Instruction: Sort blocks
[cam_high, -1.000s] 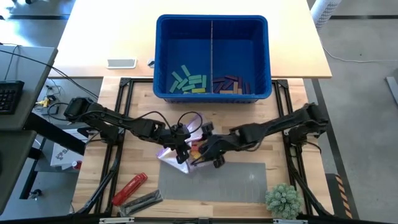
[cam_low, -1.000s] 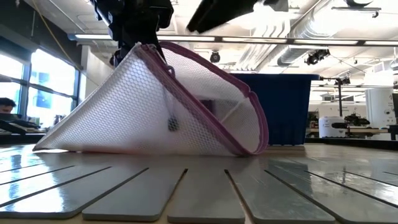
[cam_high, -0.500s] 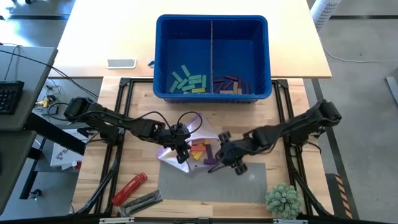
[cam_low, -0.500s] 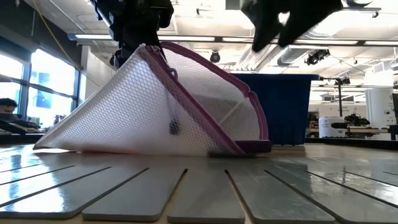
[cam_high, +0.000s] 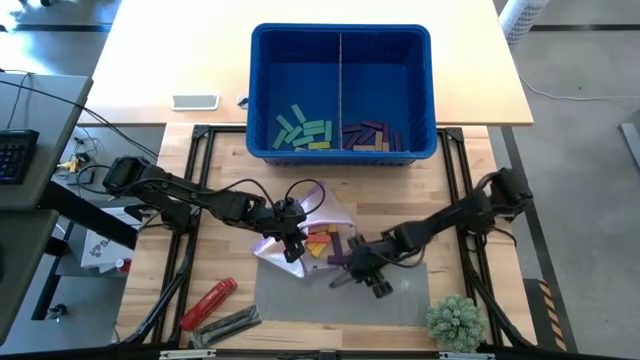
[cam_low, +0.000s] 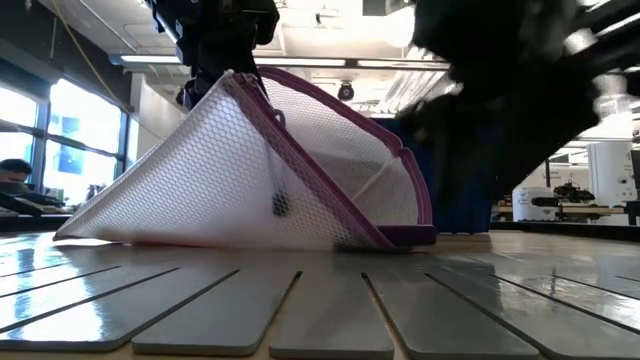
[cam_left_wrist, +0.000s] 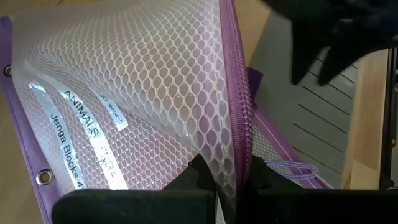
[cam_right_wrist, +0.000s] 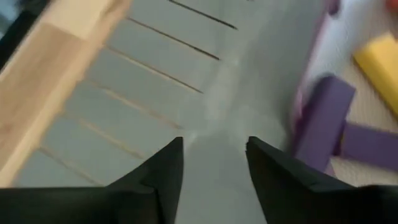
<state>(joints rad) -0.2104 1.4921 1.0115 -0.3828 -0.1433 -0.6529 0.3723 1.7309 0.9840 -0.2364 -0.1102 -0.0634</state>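
A white mesh bag (cam_low: 250, 170) with purple zipper trim stands like a tent, its lower side resting on the grey mat (cam_high: 400, 295). My left gripper (cam_high: 290, 238) is shut on its raised edge. Yellow, orange and purple blocks (cam_high: 322, 243) lie in its open mouth. A purple block (cam_right_wrist: 320, 121) sticks out of that mouth onto the mat. My right gripper (cam_right_wrist: 214, 155) hovers open low over the mat, just on the near right of that block, with only mat between its fingers. More blocks (cam_high: 303, 130) lie in the blue bin (cam_high: 340, 30). My left gripper pinches the zipper edge of the bag's mouth (cam_left_wrist: 239, 155) between its two fingers, coming from above and slanting down. That edge is lifted high (cam_low: 232, 78) and the mesh is drawn taut below it. The bag's lower side stays on the mat.
The bin has two compartments: green and teal blocks on the left, purple and tan ones (cam_high: 370, 135) on the right. A red tool (cam_high: 208, 303) and a dark bar lie at the near left, a small plant (cam_high: 455, 320) at the near right. Bare mat lies right of the bag.
My right gripper has drawn back out of the bag's mouth toward the table's right, then dropped toward the near edge, tipping downward until it is low over the mat. A purple block now lies at the bag's mouth on the mat. The bag has kept its shape.
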